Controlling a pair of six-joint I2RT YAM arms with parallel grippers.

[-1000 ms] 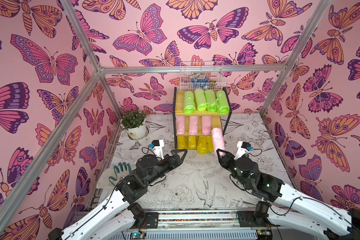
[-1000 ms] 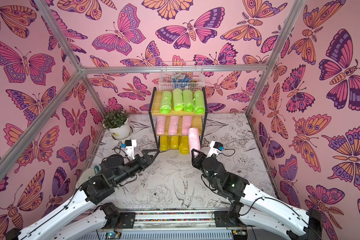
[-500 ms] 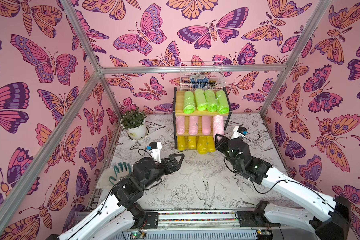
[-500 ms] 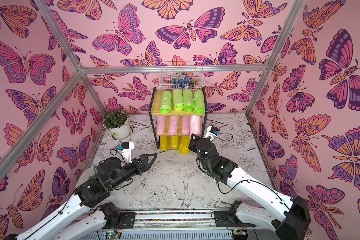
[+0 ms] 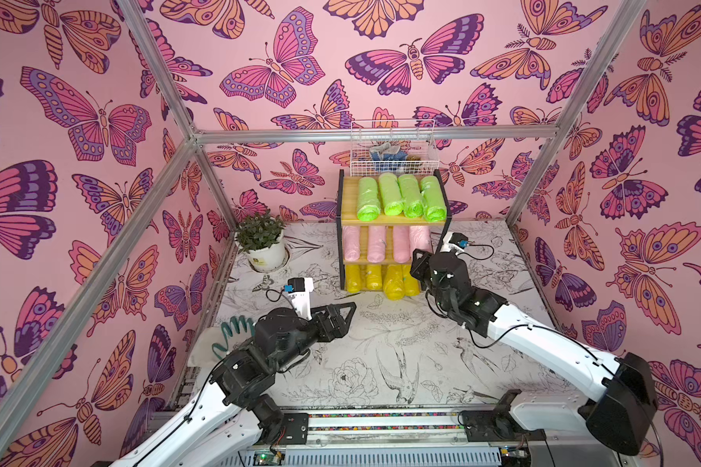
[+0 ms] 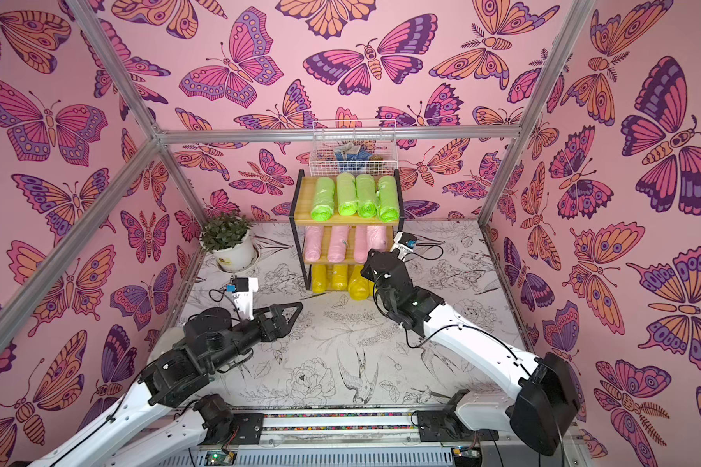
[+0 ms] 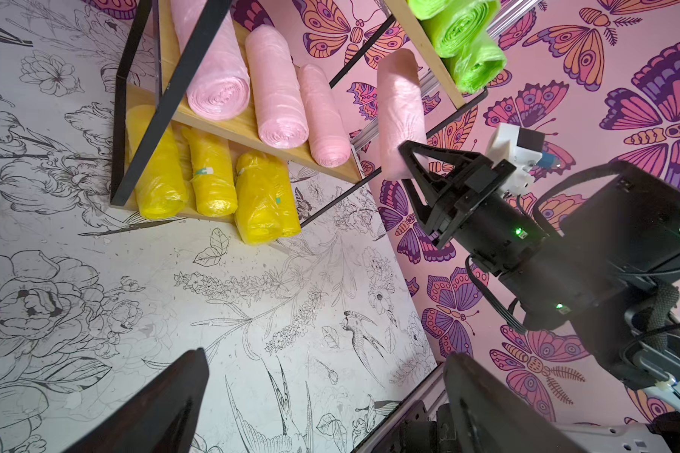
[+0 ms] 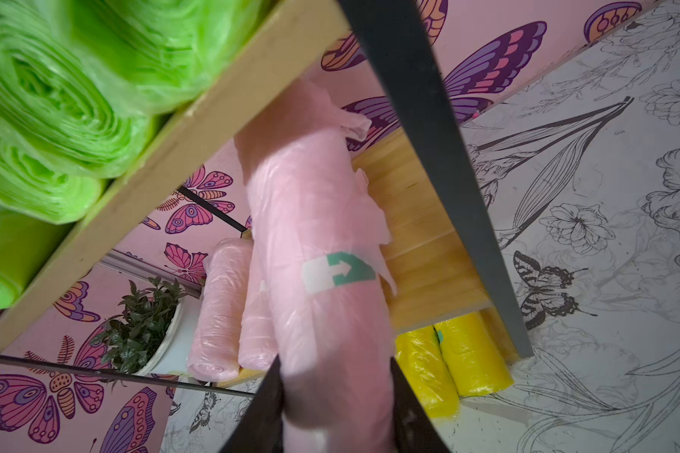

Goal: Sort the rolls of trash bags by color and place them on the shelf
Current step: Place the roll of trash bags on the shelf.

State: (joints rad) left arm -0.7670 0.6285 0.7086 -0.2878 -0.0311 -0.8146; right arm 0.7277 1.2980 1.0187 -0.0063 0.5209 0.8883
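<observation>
floral-sketch tabletop point(image 5: 381, 335), butterfly walls point(image 5: 280, 72), left gripper point(image 7: 326, 353) wide, right gripper point(image 8: 334, 372) clasping pink roll point(image 8: 315, 235)

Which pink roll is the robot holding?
The pink roll at the shelf's right end, clamped in the right end effector. The other three lie free on the middle board.

a: surfaces, keyed to the jaws. what sits between the right gripper point(image 8: 334, 368) jaws?
b: a pale pink roll point(image 8: 322, 219) of thin, crinkled plastic film, softly glossy, with a smooth green-and-white label point(image 8: 338, 271).
a: beyond those jaws?
b: shelf point(image 8: 421, 243) boards of light matt wood, grain visible, in a matt black metal frame point(image 8: 428, 137); green rolls point(image 8: 48, 110) of translucent glossy film; yellow rolls point(image 8: 472, 353) of shiny wrinkled film.
a: ahead of the left gripper point(image 7: 326, 355) jaws?
b: a matt printed table surface point(image 7: 173, 294); the gripper's fingers point(image 7: 154, 412) look matt black plastic.
</observation>
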